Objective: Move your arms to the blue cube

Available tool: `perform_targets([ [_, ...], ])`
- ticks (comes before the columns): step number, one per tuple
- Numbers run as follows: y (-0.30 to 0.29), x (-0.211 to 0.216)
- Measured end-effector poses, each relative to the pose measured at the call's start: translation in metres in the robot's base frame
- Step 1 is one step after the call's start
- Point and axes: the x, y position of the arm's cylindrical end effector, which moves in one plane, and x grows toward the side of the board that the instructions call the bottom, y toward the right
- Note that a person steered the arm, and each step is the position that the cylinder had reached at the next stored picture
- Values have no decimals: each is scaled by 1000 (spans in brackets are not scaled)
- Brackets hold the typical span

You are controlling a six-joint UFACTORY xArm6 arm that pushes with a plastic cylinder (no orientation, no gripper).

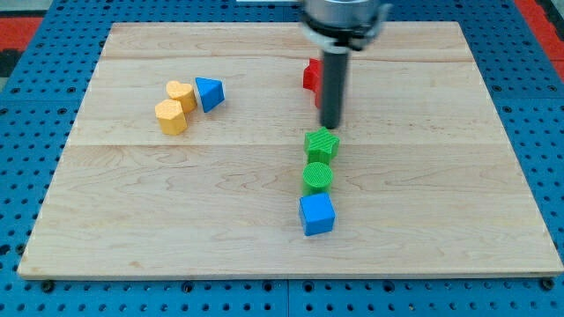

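Observation:
The blue cube (317, 214) lies below the view's middle, at the bottom of a short column of blocks. Touching it above is a green round block (318, 176), and above that a green angular block (322, 143). My tip (330, 126) is just above the upper green block, close to it, and well above the blue cube. The rod rises from there to the view's top. A red block (311, 77) is partly hidden behind the rod.
Two yellow blocks (171, 116) (181, 92) and a blue triangular block (210, 92) sit together at the view's upper left. The wooden board (132, 220) lies on a blue perforated surface.

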Motion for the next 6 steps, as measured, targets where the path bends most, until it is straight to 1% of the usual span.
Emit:
perform_targets([
  [1,63,76],
  [2,0,182],
  [3,-98,174],
  [4,-95,141],
  [5,-79,190],
  [6,-4,177],
])
